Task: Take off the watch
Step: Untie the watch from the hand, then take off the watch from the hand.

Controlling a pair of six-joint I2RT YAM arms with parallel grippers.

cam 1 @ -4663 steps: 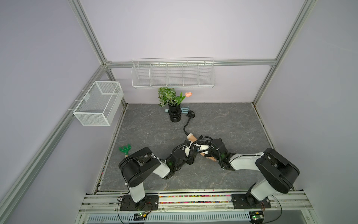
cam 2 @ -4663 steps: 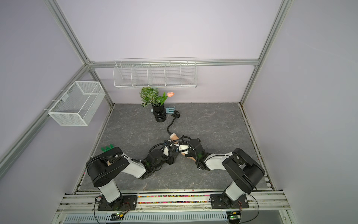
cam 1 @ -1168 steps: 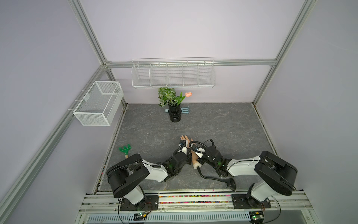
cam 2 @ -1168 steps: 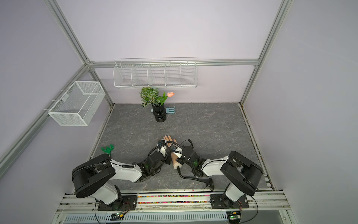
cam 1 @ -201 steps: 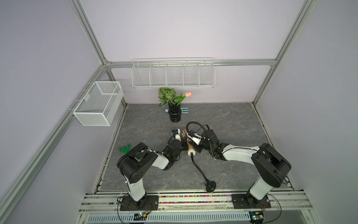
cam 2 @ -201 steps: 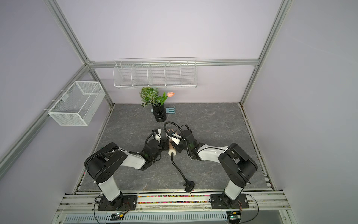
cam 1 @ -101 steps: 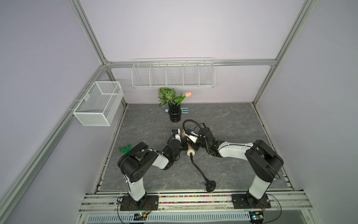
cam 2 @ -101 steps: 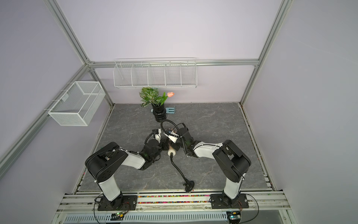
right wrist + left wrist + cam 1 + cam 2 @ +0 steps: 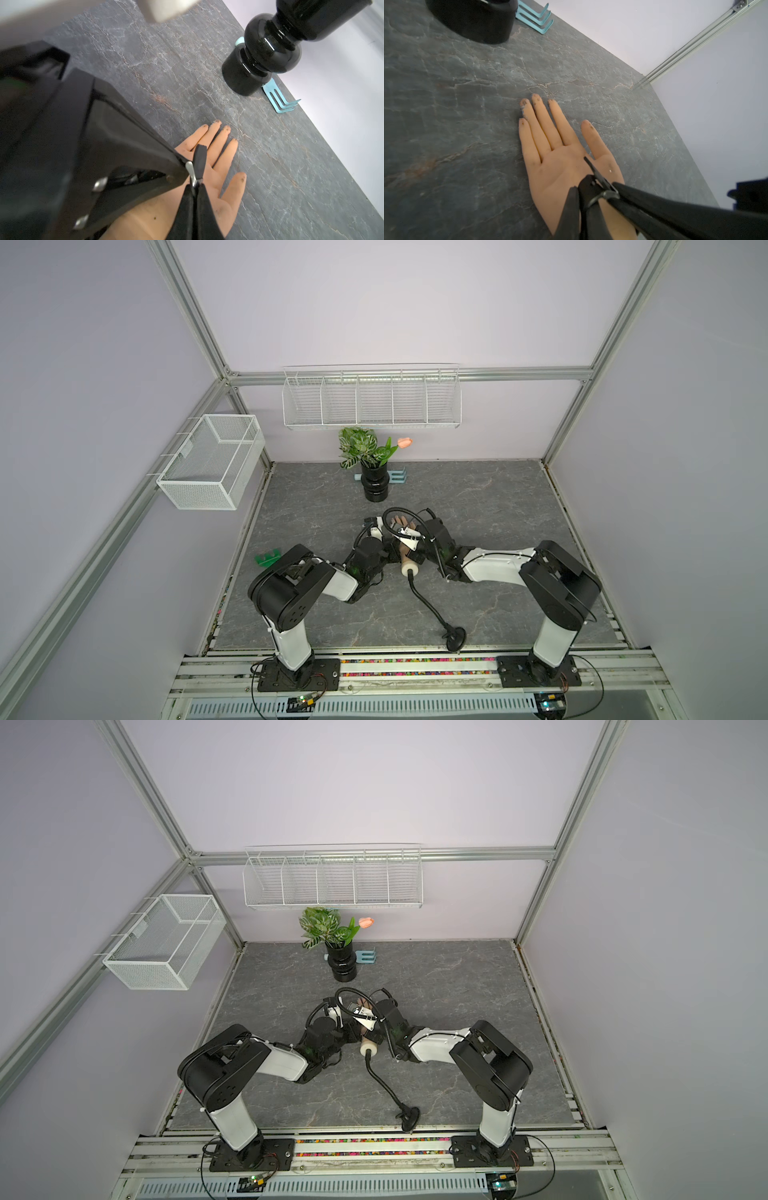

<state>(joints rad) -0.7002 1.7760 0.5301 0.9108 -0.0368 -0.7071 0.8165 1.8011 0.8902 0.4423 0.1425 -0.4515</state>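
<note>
Black strap and a steel buckle are all you can see of the watch [image 9: 588, 184]. It sits on the wrist of the dummy hand [image 9: 560, 166], with the buckle across the inside of the wrist and the loose strap tail sticking up over the palm. Its case is hidden in every view.

Your left gripper [image 9: 578, 189] is closed, its two fingers pinched together on the strap right beside the buckle. Your right gripper [image 9: 193, 186] is closed too, its tips nipped on the buckle from the opposite side, so the two meet tip to tip over the wrist.

You'll find the hand lying palm up near the middle of the bench [image 9: 498, 506], fingers pointing toward the back edge. In both top views the arms crowd over it, and you can't pick out the watch there.

A black bendy stalk [image 9: 428, 605] runs from the cut end of the forearm toward the front edge, where its round foot [image 9: 454, 641] sits. A black vase [image 9: 375, 488] holding green leaves and a pink tulip stands near the back edge, with a pale blue hand rake [image 9: 400, 477] just beside its base. A small green piece [image 9: 268, 559] lies by the left edge.
</note>
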